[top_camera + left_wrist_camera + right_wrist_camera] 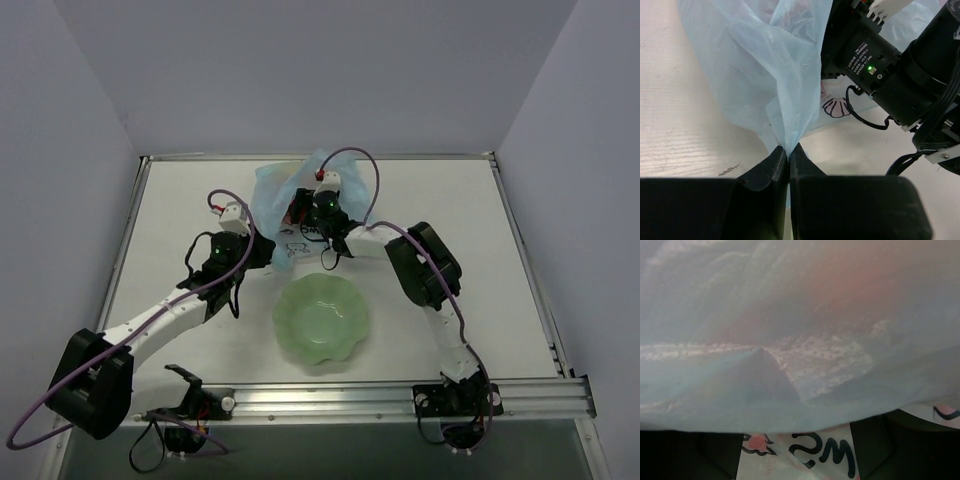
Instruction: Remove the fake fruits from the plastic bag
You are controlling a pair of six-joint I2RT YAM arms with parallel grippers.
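Left tool (788,150) clenches the bag's (750,75) edge; right tool (796,447), partly open, sits under its film. At the bag's 6 o'clock lies the bowl (321,318); counter (520,240) runs wide toward 3 and 9.

White arm links (165,318), black joint housings (432,262); thin purple cables (352,155); green LED (870,68) on black motor (875,60); left hand (788,149) matte black.

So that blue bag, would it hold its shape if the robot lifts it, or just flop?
Probably flop: the plastic bag gathers into thin folds where the left gripper pinches it. It looks light, being so translucent that pink shows through. Likely slippery too, given its sheen.
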